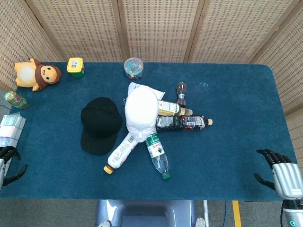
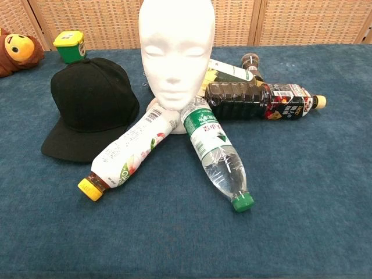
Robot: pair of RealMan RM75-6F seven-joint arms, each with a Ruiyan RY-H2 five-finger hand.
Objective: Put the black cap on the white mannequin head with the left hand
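Woven rattan panels close off the back of a blue-covered desk [image 1: 236, 156] on which nothing of the task has begun. The black cap [image 1: 100, 124] lies flat, brim toward the robot, just beside the white mannequin head [image 1: 141, 113], on the left-hand side of it; the head stands upright amid several bottles lying on their sides, one white bottle [image 2: 131, 154] touching the cap's brim edge in the chest view.

The left hand [image 1: 8, 163] hovers at the desk's near left edge, well apart from the cap, only partly in frame, fingers apart and holding nothing. The right hand [image 1: 279, 172] hovers at the near right edge, fingers likewise spread and empty.

The step in hand, as I judge it, is the reach and grasp. A grip on the crown or on the brim's outer side should avoid nudging the white bottle. The cap then needs lifting clear above the head before it is lowered crown-up, so the light-looking head is not knocked sideways.
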